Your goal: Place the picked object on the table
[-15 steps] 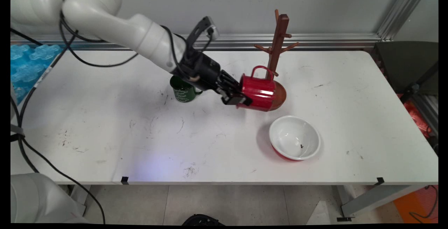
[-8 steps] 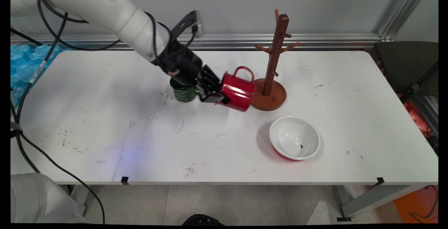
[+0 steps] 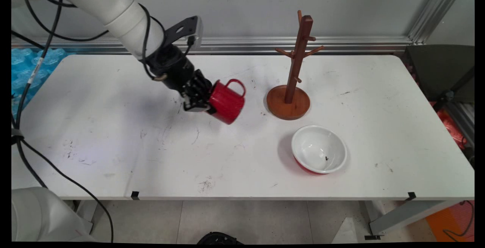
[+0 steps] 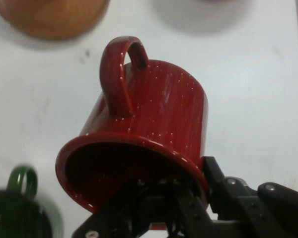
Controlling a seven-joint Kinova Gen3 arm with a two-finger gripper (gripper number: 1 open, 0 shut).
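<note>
Gripper (image 3: 202, 102) clamps red mug (image 3: 226, 101) by its rim, tilted above white table (image 3: 113, 145), handle up. Hand view alone shows green mug (image 4: 12, 208) beside it; the arm hides it from the main view. Farther: white bowl (image 3: 319, 148), wooden mug tree (image 3: 293, 73), grey wall.

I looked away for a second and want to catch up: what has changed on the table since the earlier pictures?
The gripper, shut on the red mug by its rim, carried it leftward away from the wooden mug tree, tilted, handle up. The arm now hides the green mug in the main view. Mug tree and white bowl stayed put.
</note>
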